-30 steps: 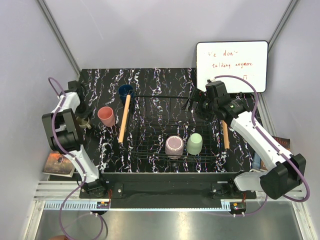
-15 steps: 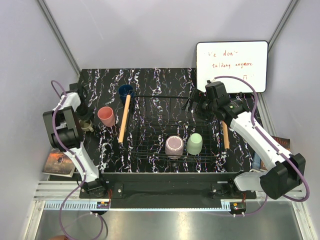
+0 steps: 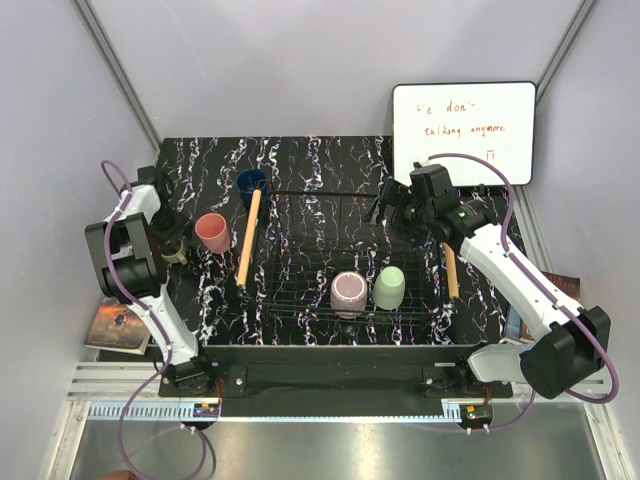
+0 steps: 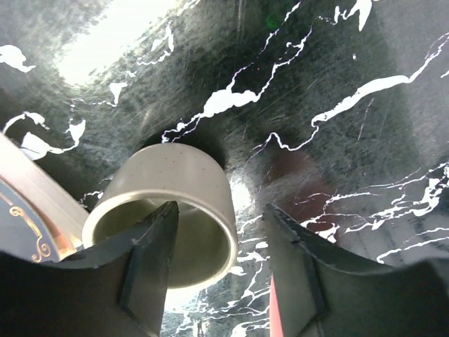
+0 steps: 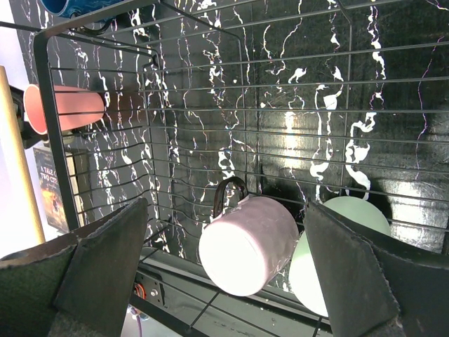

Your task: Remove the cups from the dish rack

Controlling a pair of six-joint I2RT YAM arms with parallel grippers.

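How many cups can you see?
5. The mauve cup and mint cup are in the rack. The pink cup and blue cup sit on the table left of it. The beige cup is at the left gripper. None seems hidden.

Left arm [image 3: 125,255]: climbs from its base at 7 o'clock of the top view to a raised elbow near 9 o'clock, then bends at the wrist towards 10 o'clock.
Left pincer [image 4: 221,210]: at 9 o'clock of the top view, pointing steeply down, its two fingers parted with a clear gap between them.
Right arm [image 3: 510,270]: stretched from its base at 5 o'clock in a long diagonal towards 11 o'clock.
Right pincer [image 5: 224,205]: near 2 o'clock of the top view, turned towards 9 o'clock and downward, fingers spread wide and gripping nothing.
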